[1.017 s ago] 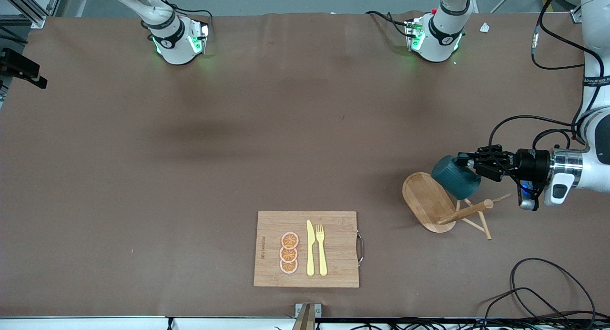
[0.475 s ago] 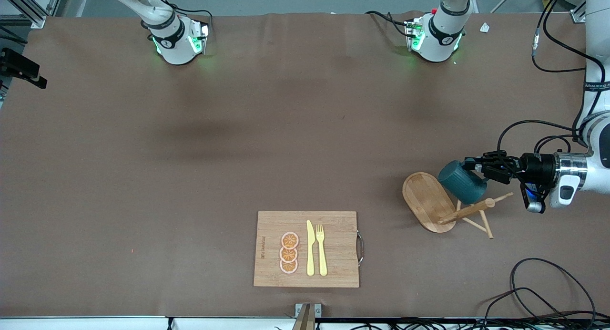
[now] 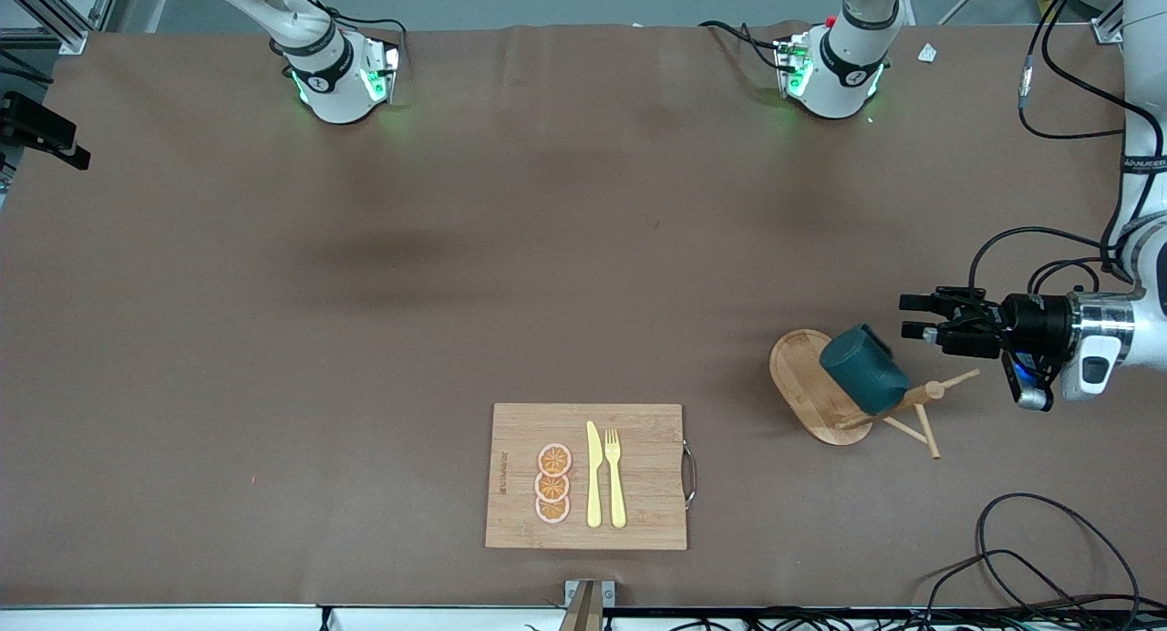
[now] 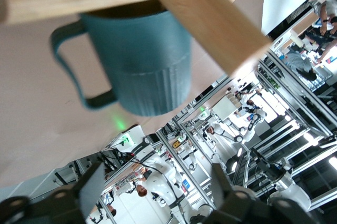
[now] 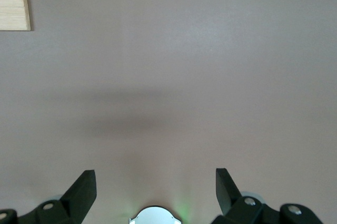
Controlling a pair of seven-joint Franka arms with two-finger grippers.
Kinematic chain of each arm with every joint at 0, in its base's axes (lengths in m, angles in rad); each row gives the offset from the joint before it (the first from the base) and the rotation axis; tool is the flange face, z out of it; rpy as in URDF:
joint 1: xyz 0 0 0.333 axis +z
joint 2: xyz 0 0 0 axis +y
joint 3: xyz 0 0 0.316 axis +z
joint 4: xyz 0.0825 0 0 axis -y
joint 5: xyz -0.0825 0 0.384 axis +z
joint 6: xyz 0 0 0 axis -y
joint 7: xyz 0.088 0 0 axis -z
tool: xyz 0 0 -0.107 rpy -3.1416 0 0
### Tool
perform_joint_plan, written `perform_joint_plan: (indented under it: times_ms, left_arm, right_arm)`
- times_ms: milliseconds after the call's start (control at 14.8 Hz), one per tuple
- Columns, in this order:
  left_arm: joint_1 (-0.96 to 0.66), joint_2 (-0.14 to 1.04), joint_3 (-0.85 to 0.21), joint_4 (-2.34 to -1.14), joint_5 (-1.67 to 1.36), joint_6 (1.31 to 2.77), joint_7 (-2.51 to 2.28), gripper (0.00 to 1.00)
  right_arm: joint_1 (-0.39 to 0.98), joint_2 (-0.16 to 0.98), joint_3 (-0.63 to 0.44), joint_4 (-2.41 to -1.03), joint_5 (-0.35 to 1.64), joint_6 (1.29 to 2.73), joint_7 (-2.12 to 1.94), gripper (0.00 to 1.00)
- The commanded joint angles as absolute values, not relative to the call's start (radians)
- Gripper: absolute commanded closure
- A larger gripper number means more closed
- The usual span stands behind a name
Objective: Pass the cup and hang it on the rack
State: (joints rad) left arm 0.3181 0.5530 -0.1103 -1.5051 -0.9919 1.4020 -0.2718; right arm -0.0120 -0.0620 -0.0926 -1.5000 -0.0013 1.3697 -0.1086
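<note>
While I inspect the front view, I find the cup (image 3: 863, 368), a dark teal mug, hanging on the rack (image 3: 839, 389), a light wooden mug tree standing toward the left arm's end of the table. The mug sits tilted against the central post, over the oval base, with thin dowel pegs projecting from the post below it. In the left wrist view I see the mug (image 4: 138, 63) suspended under a wooden dowel, its side handle free and nothing gripping it.

I note the left gripper (image 3: 914, 316) held level in the air just beside the mug and apart from it. Its two fingers (image 3: 919, 302) stand spread, with nothing between them. In the left wrist view the same dark fingers (image 4: 92, 195) show wide apart with open space between them.

I find the right gripper at the far left edge of the front view; the right arm waits, raised near its base. In the right wrist view the right gripper (image 5: 156, 187) hangs over bare brown table covering, its fingers spread and holding nothing.

I record a rectangular wooden cutting board (image 3: 520, 439) nearer to the front camera than the rack, carrying three orange slices (image 3: 552, 483), a yellow knife (image 3: 593, 476) and a yellow fork (image 3: 615, 476). A corner of that board (image 5: 13, 0) also appears in the right wrist view.
</note>
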Motion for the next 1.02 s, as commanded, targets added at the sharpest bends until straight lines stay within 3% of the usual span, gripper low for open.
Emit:
perform_joint_plan:
  times_ms: [0,339,746,949]
  left_arm:
    - [0.324,0.516,-0.110,-1.468,-0.991,1.385,-0.372,0.00]
    - [0.298,0.442,-0.121,-1.373,-0.772,1.385,-0.494,0.00]
    - [0.296,0.351,-0.291,-1.305,-0.323,1.385,-0.421,0.00]
    - [0.295,0.290,-0.299,-1.307,-0.165,1.399,-0.269,0.00]
  right_arm:
    - [-0.021,-0.078,-0.084,-1.506,0.003,1.371,-0.101,0.00]
    - [-0.020,-0.078,-0.084,-1.506,0.003,1.371,-0.101,0.00]
    - [-0.021,-0.078,-0.086,-1.508,0.003,1.370,-0.101,0.00]
    - [-0.025,-0.078,-0.087,-1.508,0.003,1.371,-0.103,0.00]
